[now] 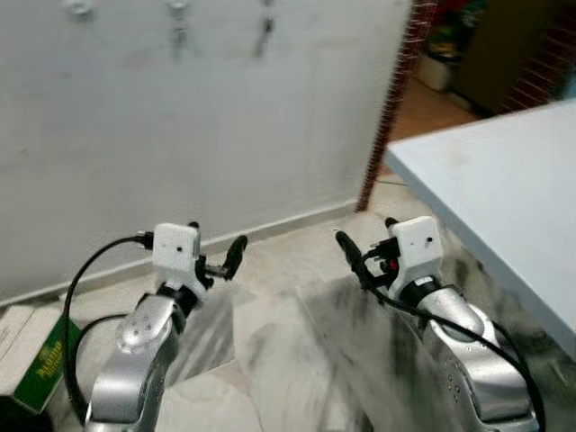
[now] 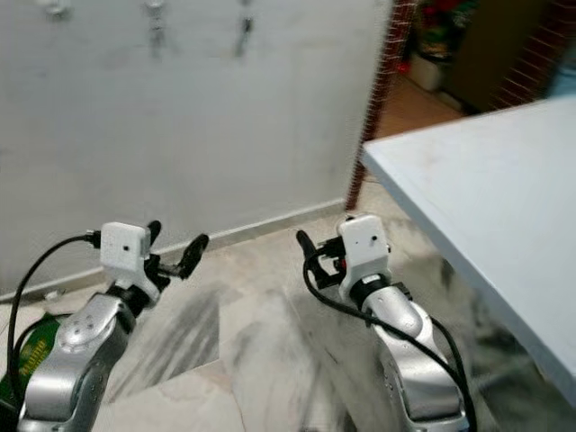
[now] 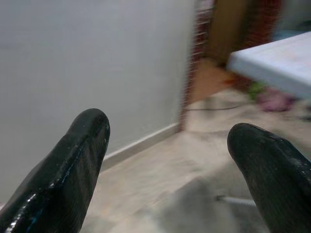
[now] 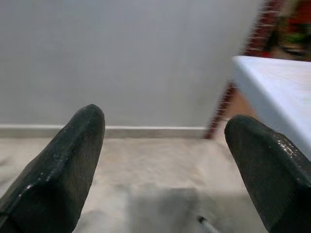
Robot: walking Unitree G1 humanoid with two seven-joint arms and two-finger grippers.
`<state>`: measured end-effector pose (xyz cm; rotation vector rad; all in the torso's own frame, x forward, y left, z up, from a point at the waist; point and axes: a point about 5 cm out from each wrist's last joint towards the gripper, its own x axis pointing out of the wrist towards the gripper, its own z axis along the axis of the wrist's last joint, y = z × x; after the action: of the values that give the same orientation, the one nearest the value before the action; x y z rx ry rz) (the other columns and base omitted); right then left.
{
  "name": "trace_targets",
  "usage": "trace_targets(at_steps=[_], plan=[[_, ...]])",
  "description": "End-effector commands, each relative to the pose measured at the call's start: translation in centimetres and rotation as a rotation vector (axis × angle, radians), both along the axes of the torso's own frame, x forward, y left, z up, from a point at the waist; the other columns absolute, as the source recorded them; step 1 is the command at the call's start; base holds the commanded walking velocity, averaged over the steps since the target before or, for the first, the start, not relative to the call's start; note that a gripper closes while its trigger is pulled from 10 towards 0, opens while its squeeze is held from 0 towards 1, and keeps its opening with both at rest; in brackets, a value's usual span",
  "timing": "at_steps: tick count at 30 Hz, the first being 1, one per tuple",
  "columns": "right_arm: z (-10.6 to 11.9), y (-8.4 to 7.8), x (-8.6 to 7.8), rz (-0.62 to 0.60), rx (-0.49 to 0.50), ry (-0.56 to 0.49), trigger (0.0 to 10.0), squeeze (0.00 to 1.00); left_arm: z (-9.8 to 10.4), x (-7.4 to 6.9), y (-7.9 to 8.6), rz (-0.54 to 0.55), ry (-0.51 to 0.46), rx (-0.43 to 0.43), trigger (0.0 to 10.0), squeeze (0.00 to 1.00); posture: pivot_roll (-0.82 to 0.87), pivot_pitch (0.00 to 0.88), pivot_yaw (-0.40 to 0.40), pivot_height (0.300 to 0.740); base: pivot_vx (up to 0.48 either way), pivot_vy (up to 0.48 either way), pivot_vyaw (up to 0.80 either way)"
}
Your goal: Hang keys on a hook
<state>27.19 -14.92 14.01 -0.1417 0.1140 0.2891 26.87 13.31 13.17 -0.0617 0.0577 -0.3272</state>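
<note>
Facing a pale wall (image 1: pixel 225 117), you have both arms raised in front of the robot above a marbled tile floor (image 1: pixel 288 360). Your left gripper (image 1: pixel 219 255) is held low, with its black fingers (image 3: pixel 73 170) spread apart and nothing between them. Your right gripper (image 1: pixel 360 252) sits at about the same height, fingers (image 4: pixel 68 170) likewise parted and empty. Both point toward the wall and its skirting board (image 1: pixel 270 229).

Note a row of small hooks (image 1: pixel 180 27) at the top of the wall, blurred; dark items hang from two of them, but you cannot tell from these frames whether they are keys. Keys cannot be made out anywhere else.

Note a light blue table (image 1: pixel 504 171) to the robot's right, near the right arm. A red brick edge (image 1: pixel 387 108) ends the wall, with an opening behind it. A green and white box (image 1: pixel 36 360) lies on the floor to the robot's left, against the skirting.
</note>
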Motion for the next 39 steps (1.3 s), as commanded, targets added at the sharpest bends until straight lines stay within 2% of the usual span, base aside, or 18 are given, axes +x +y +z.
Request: trace_targets(at_steps=[1,34,39], plan=[[0.49,0.59,0.02,0.019,0.012,-0.02,10.0,0.0,-0.02,-0.02,0.62,0.015,-0.001,0.016,10.0,0.0,-0.05,0.029,0.017,0.74,0.0,0.0,-0.77],[0.19,0.64,-0.14,0.012,0.016,-0.014,10.0,0.0,-0.02,0.33,0.94,0.027,0.003,0.016,10.0,0.0,-0.05,0.037,0.024,0.74,0.0,0.0,-0.77],[0.22,0.52,-0.13,0.01,0.016,-0.015,10.0,0.0,-0.01,0.36,1.0,0.026,0.002,0.014,10.0,0.0,-0.05,0.037,0.024,0.74,0.0,0.0,-0.28]])
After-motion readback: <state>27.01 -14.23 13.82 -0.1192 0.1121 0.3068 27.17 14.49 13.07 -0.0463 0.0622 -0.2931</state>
